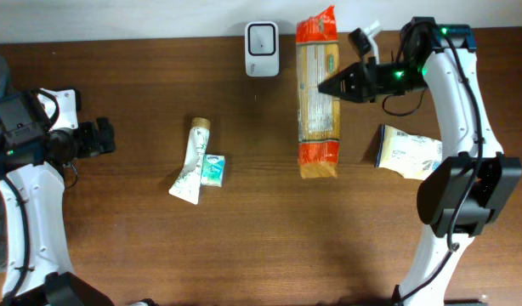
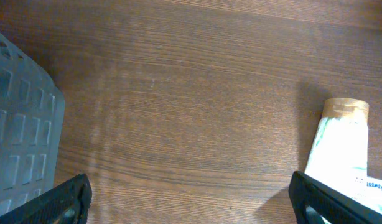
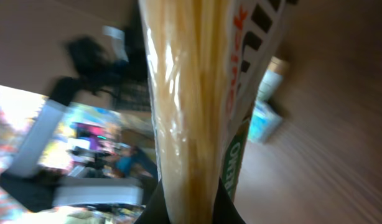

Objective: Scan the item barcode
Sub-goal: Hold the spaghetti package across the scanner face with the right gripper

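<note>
Risk of slip: grips only the right-hand long edge of the long clear plastic spaghetti packet [image 1: 318, 102] with orange ends, near mid-length. Likely to sag, twist or slide out under the weight of the strands once swung toward the white boxy scanner [image 1: 262, 38]. Cannot identify the barcode side from any view; may end up turned away from the scanner window. May also clip the scanner on the way, with the packet's top end just right of it.

Spaghetti packet: held up right of the scanner, lengthwise above the dark wooden table [image 1: 244, 238]. Looks tipped onto its edge in the right wrist view; well clear of the wood.

Right gripper [image 1: 322, 86]: jaws together, clamped on the packet's film.

Left gripper [image 1: 104, 138]: jaws fully apart, holding and touching nothing, far left of the scanner. White tube with tan cap [image 2: 340, 143] just ahead.
</note>
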{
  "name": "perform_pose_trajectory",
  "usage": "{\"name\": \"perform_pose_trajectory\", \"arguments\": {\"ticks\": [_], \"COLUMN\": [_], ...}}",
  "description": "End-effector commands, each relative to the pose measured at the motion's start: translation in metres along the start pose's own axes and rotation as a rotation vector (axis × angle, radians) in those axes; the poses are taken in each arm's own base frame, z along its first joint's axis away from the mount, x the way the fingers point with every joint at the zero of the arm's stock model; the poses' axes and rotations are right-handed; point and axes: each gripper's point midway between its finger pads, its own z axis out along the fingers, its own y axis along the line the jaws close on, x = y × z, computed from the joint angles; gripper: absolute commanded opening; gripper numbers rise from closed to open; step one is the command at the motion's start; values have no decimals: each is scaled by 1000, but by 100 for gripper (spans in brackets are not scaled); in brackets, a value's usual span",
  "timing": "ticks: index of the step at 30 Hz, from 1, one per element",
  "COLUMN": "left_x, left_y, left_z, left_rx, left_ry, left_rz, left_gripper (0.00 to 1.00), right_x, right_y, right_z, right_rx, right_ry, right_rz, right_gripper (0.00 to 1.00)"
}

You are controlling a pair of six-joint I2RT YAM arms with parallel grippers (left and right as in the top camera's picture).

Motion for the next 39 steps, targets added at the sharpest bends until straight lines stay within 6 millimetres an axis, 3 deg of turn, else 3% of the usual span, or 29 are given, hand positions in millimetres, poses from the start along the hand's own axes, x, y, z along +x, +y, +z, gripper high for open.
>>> {"name": "perform_pose_trajectory", "arguments": {"ticks": [1, 5, 7, 11, 14, 16, 19, 22, 24, 29, 39], "left_x": [-4, -4, -4, -4, -4, -4, -4, -4, -4, -4, -4], "left_y": [1, 1, 1, 1, 1, 1, 1, 1, 1, 1, 1], "left_z": [-2, -2, -2, -2, -2, -2, -2, -2, -2, -2, -2], "left_rx": [4, 4, 4, 4, 4, 4, 4, 4, 4, 4, 4], "left_ry": [-14, -14, -14, -14, -14, -14, -14, -14, -14, -14, -14], "left_rz": [10, 10, 10, 10, 11, 10, 10, 10, 10, 10, 10], "left_gripper": [99, 99, 99, 99, 99, 99, 99, 99, 99, 99, 99], "right_x": [-4, -61, -94, -148, -170, -176, -175, -186, -191, -195, -183], "right_y": [11, 5, 14, 35, 30, 14, -28, -63, -73, -84, -69], "right_z": [6, -5, -8, 41, 86, 114, 143, 152, 161, 174, 204], "right_rx": [263, 724, 976, 1253, 1365, 1390, 1413, 1490, 1498, 1489, 1432], "right_ry": [63, -85, -169, -209, -112, 10, 209, 248, 249, 246, 279], "right_rz": [-74, -195, -379, -831, -1137, -1321, -1487, -1528, -1568, -1620, -1713], "right_gripper": [4, 4, 4, 4, 4, 4, 4, 4, 4, 4, 4]}}
